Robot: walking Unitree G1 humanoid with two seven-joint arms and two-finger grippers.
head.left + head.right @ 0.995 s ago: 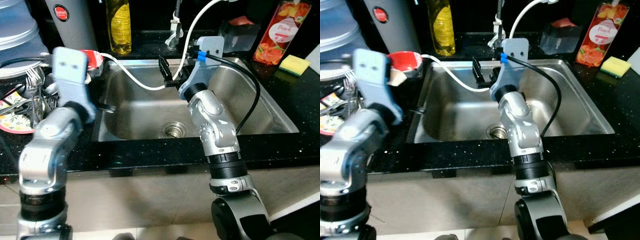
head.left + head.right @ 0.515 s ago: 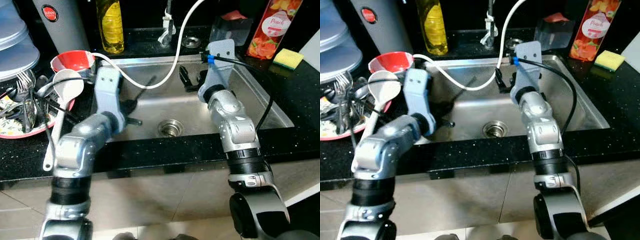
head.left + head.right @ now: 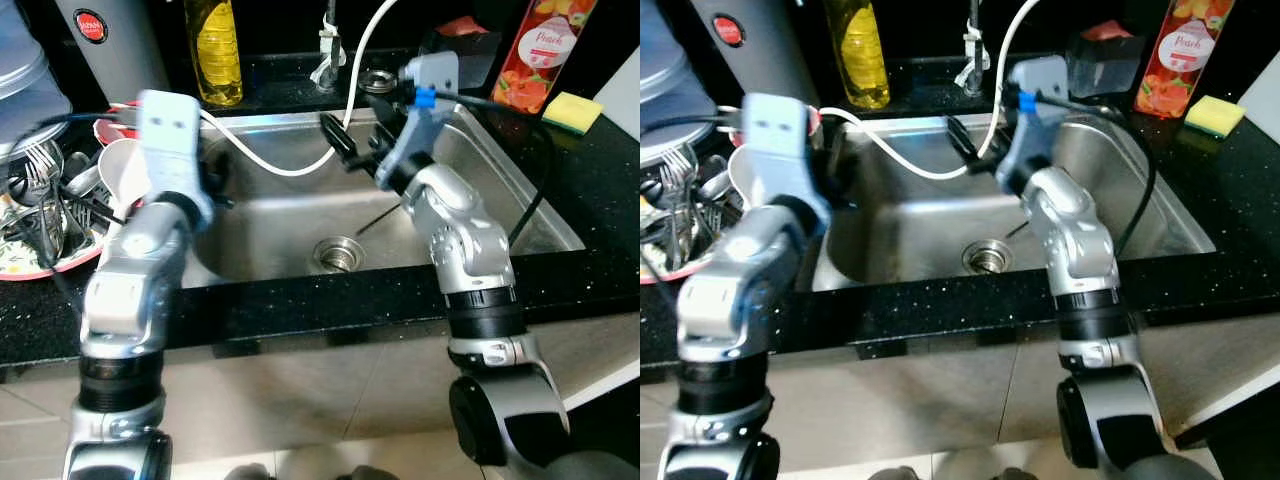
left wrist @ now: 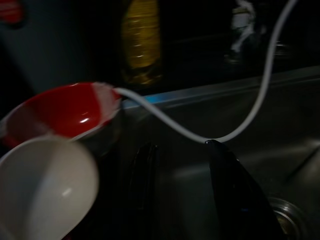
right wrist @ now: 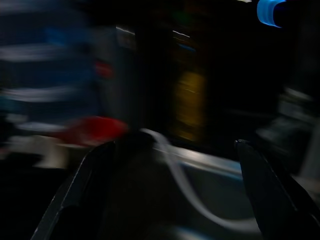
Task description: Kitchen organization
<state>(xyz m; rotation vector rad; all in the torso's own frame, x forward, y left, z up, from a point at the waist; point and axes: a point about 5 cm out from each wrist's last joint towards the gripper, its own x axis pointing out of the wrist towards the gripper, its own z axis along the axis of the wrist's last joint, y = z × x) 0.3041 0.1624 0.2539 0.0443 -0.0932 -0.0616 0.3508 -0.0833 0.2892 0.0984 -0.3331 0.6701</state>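
Ladles [image 4: 47, 187] beside sink [image 3: 520, 200]: judged light, rigid, slick; best taken by handle | left tool [image 4: 187, 200] parted, empty, at sink's left rim | right tool [image 3: 345, 150] parted, empty, over sink

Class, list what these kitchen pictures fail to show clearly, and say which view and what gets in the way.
1. Left gripper: in the left wrist view, darkness hides its fingertips.
2. Right wrist view: motion blur smears the red bowl and the bottle behind it.
3. Utensils on the plate: left eye view, the picture's edge and the left arm cut them off.
4. Peach bottle: its top is cut by the edge.
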